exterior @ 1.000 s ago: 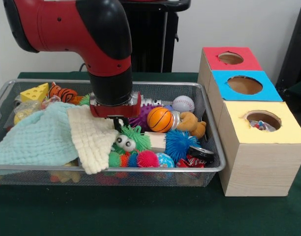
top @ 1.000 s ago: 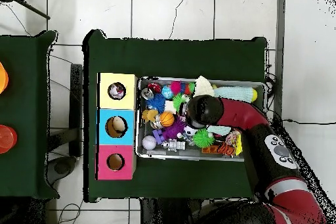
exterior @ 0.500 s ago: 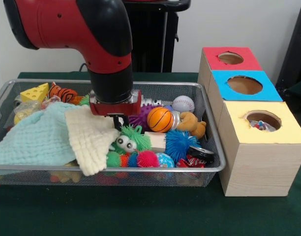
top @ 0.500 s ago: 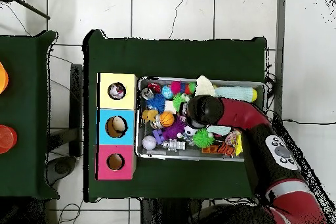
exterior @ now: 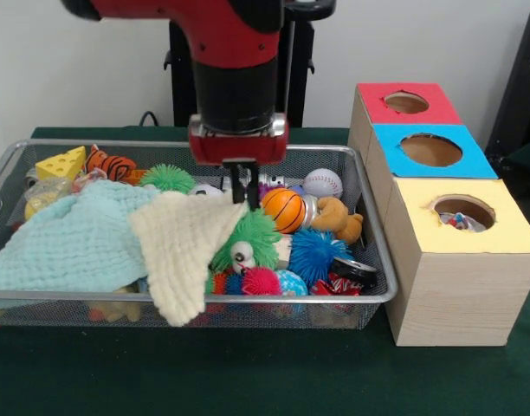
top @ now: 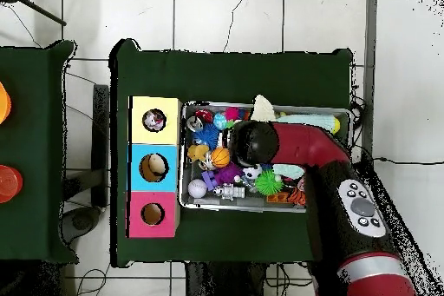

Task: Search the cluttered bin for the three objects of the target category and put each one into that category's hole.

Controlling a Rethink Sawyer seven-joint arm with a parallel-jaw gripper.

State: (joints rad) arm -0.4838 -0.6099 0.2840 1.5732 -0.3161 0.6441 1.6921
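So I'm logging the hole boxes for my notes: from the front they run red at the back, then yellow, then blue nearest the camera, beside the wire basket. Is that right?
Not quite: the order is wrong. In the front view the red box is at the back, the blue box is in the middle and the yellow box is nearest the camera. They do stand beside the wire basket.
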